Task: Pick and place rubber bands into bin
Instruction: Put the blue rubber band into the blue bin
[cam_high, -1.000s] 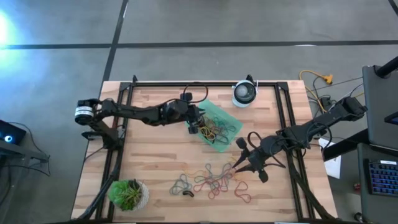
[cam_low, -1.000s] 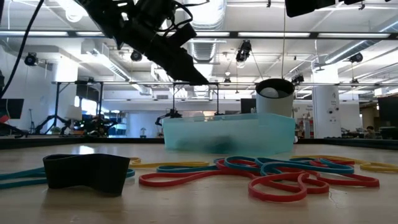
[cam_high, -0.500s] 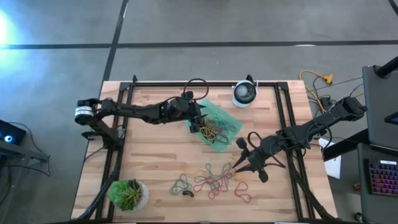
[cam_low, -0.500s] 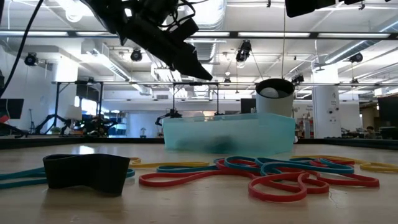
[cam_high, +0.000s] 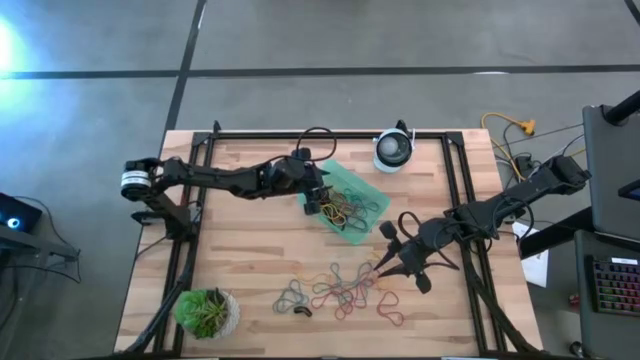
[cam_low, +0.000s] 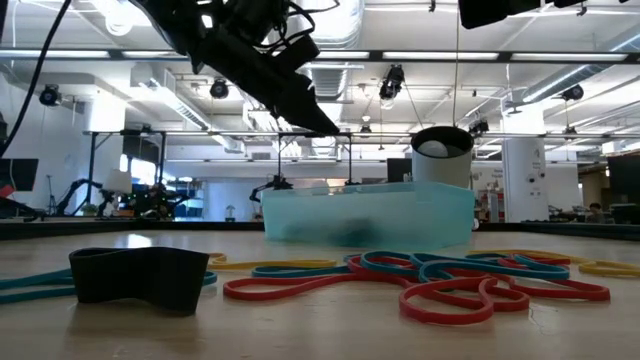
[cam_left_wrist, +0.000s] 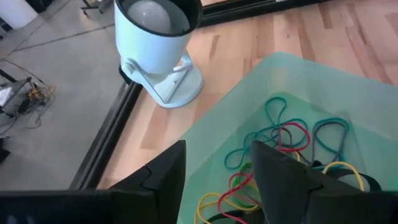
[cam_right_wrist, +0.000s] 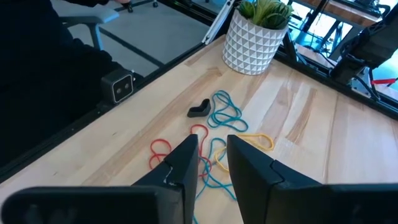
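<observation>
So the left pincer (cam_high: 318, 196) is hanging over the bin (cam_high: 372, 188), right at its edge, with its fingers spread apart and nothing between them. Looks like the drop-off part of the cycle. The bin already has a tangle of rubber bands inside (cam_left_wrist: 283, 140), just beside the round white device (cam_left_wrist: 158, 46).

The right pincer (cam_high: 384, 266) sits low beside the loose rubber bands (cam_high: 345, 290) spread on the worktop (cam_high: 250, 270), well apart from the bin. Its fingers are only a narrow gap apart and I don't see a band pinched in there.

My take on doing this step well: lift the left one straight up clear of the bin wall before swinging away, so no band snags on a finger and gets dragged back out. For the right side, I'd go for a strand at the edge of the pile nearest the bin instead of the knotted middle, otherwise half the heap might come along and drop off short of the bin.
</observation>
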